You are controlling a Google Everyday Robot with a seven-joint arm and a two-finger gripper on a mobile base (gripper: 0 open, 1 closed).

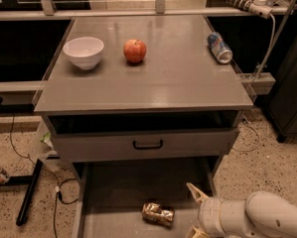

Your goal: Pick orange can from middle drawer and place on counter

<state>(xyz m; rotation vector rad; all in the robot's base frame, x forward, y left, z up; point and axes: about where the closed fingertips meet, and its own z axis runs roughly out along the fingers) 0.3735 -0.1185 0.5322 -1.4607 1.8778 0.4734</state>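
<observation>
One crumpled golden-brown metallic can (158, 213) sits just left of our white two-finger gripper (193, 213), jaws apart; we risk knocking it along the grey metal drawer tray (113, 192).

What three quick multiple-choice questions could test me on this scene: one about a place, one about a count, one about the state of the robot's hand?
1. Where is the orange can?
A) on the speckled floor
B) on the floor of the open middle drawer
C) on a shelf

2. How many things sit on the counter?
A) one
B) five
C) three

3. How is the gripper, low in the drawer just right of the can?
A) jaws apart, holding nothing
B) jaws shut on the can
C) out of sight

Answers:
1 B: the can lies on the grey drawer floor.
2 C: a white bowl, an apple and a soda can.
3 A: a gap shows between the jaws, and the can lies clear of them.
</observation>
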